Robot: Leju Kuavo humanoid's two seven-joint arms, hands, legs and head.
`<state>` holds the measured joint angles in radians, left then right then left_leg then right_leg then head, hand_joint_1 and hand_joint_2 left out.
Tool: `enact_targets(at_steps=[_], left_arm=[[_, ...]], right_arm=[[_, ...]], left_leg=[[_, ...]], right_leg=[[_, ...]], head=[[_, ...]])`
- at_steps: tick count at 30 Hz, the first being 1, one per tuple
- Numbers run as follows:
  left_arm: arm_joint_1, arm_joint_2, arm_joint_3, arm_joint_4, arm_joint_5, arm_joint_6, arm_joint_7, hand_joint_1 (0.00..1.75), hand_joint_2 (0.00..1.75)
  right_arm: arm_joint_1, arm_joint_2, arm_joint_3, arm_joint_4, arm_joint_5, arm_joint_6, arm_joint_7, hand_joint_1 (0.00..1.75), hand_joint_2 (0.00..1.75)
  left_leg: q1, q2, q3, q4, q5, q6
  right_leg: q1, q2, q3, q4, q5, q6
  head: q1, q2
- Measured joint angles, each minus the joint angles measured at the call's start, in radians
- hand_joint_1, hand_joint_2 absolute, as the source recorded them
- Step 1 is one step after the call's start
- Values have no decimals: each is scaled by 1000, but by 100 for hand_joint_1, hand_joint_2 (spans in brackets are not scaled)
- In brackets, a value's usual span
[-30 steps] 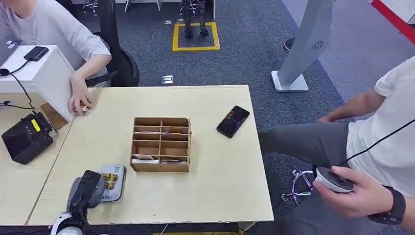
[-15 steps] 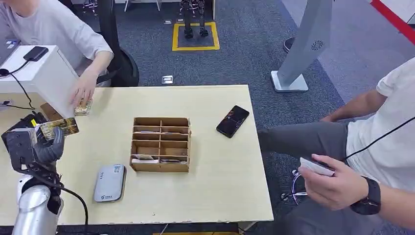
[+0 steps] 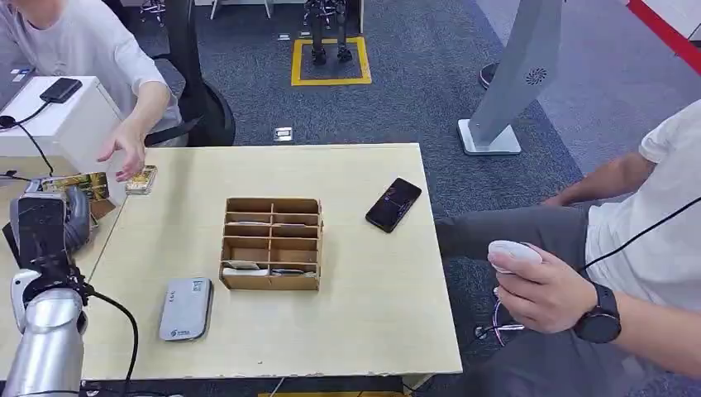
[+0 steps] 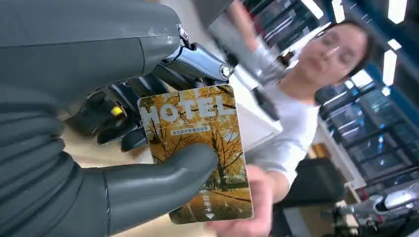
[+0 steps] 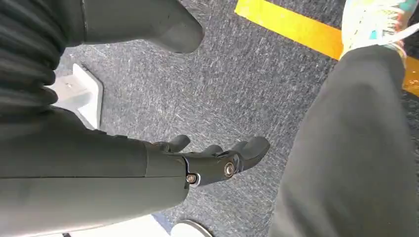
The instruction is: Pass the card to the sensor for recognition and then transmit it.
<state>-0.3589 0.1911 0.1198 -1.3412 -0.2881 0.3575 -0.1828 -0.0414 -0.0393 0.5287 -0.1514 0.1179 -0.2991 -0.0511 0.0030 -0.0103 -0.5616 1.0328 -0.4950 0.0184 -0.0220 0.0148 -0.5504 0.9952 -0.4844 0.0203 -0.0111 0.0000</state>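
The left hand [image 3: 45,225] is raised at the left edge of the table [image 3: 364,273] and holds a hotel key card [image 3: 78,185]. In the left wrist view the card [image 4: 197,148] sits between the thick grey thumb, which presses across its printed face, and the darker fingers [image 4: 197,61] behind it. The card's top and lower end project clear of the grip. It bears the word HOTEL over an autumn tree picture.

Beyond the card, a seated person's hand [image 3: 124,149] reaches toward it, hovering just beside a small yellow item [image 3: 141,179] on the table corner. A white box [image 3: 70,132] stands close behind.

On the table lie a grey card reader [image 3: 185,309], a wooden compartment organiser [image 3: 272,243] and a black phone [image 3: 393,204], all well apart from the held card.

The right hand [image 5: 212,158] hangs over grey carpet, fingers open and holding nothing. A second person at the right holds a white device [image 3: 514,253].
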Motion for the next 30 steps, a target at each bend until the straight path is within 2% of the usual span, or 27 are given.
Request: enact_targets(at_steps=[4, 6, 7, 10, 12, 15, 22, 23, 26, 30], left_arm=[[-16, 7, -4, 26, -47, 27, -21, 175, 175], [-18, 10, -12, 36, -109, 54, -41, 175, 175], [-18, 16, -19, 40, -171, 79, -50, 175, 175], [-33, 41, -58, 70, -475, 202, -53, 175, 175], [-43, 52, -81, 92, -581, 244, -58, 175, 175], [-47, 59, -100, 117, -614, 258, -60, 175, 175], [-47, 67, -110, 144, -619, 258, -60, 175, 175], [-47, 68, -111, 146, -618, 258, -60, 0, 175], [-47, 67, -112, 150, -575, 243, -63, 0, 175], [-47, 60, -112, 150, -452, 176, -57, 0, 175]], right_arm=[[-3, 0, 3, 0, 6, 6, 11, 0, 175], [-3, 0, 8, 0, 10, 13, 18, 0, 175], [-4, 0, 10, 0, 14, 17, 18, 0, 175], [-9, 0, 22, 0, 31, 24, 6, 0, 175], [-16, 0, 26, -2, 36, 30, 8, 0, 175], [-21, 0, 28, -2, 36, 34, 18, 0, 175], [-19, 0, 34, -2, 34, 34, 18, 0, 175], [-19, 0, 34, -2, 33, 34, 18, 0, 175], [-20, 0, 34, -2, 32, 32, 16, 0, 175], [-20, 0, 34, -2, 29, 22, 12, 0, 175]], left_leg=[[0, 1, 0, 0, 0, 0], [0, 1, 0, 0, 0, 0], [0, 1, 0, 0, 0, 0], [0, 1, -1, 0, 0, 0], [0, 1, 0, 0, 0, 0], [0, 2, 0, 0, 0, 0], [0, 2, 0, 0, 0, 0], [0, 2, -1, 0, 0, 0], [0, 2, -1, 0, 0, 0], [0, 2, -1, 0, 0, 0]], right_leg=[[0, 1, -1, 0, 0, 0], [0, 1, -1, 0, 0, 0], [0, 1, -1, 0, 0, 0], [0, 1, -1, 0, 0, 0], [0, 1, -1, 0, 0, 0], [0, 2, -1, 0, 0, 0], [0, 2, -1, 0, 0, 0], [0, 2, -1, 0, 0, 0], [0, 2, -1, 0, 0, 0], [0, 2, -1, 0, 0, 0]], head=[[0, 0], [0, 0], [0, 0], [0, 0], [0, 0], [0, 0], [0, 0], [0, 0], [0, 0], [0, 0]])
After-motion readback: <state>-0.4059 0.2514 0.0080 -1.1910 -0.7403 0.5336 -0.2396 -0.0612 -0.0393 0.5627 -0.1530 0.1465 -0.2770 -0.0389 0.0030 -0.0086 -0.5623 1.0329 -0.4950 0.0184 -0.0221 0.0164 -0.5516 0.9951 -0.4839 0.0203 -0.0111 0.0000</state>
